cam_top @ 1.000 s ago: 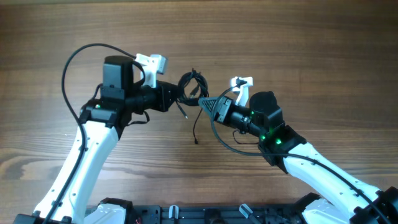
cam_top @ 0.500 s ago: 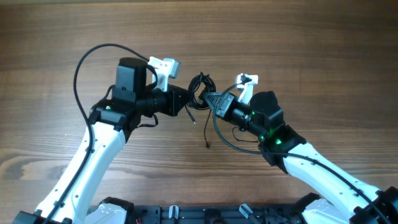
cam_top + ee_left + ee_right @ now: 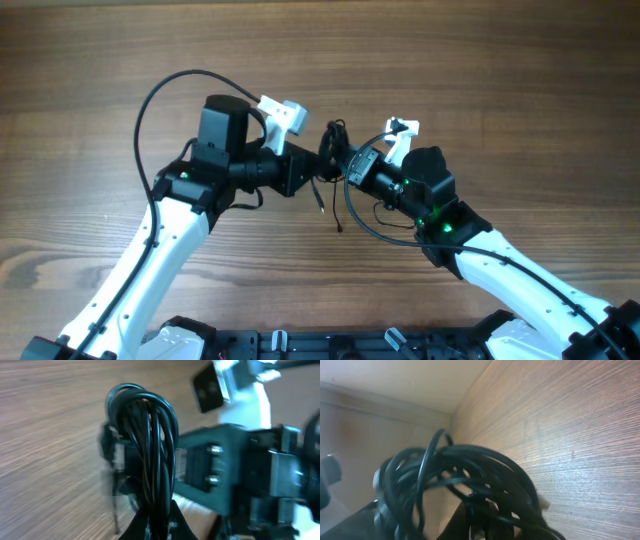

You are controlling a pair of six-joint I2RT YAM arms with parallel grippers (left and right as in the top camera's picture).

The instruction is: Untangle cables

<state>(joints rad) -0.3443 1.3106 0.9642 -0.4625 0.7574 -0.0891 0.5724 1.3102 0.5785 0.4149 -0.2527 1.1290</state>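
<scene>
- Cables (image 3: 333, 150): thin black cords wound into one tight, knotted bundle. It hangs near the middle of the wooden worktop (image 3: 500, 80), directly between the two arms.
- Left end effector (image 3: 316, 168): closed on the cables, gripping from the bundle's left side. In the left wrist view the loops (image 3: 150, 450) stand upright above the dark fingertips (image 3: 155, 527), and several strands run down into the grip together.
- Right end effector (image 3: 342, 158): closed on the cables, gripping from the right side. In the right wrist view the tangle (image 3: 460, 480) fills the lower half of the frame, and strands pass over the dark fingers (image 3: 480, 517) at the bottom edge.
- Spacing: the two tips nearly meet, with only the bundle between them.
- Loose ends (image 3: 339, 222): two short cord tails trail from the bundle toward the near edge of the worktop. One ends in a small plug tip.
- Height: the bundle is lifted clear of the worktop.
- Thick black cable (image 3: 150, 100): a wide arc from the left arm, well apart from the bundle.
- White bracket (image 3: 283, 112): mounted on the left wrist. A second white bracket (image 3: 400, 130) is on the right wrist.
- Green light (image 3: 441, 226): lit on the right arm.
</scene>
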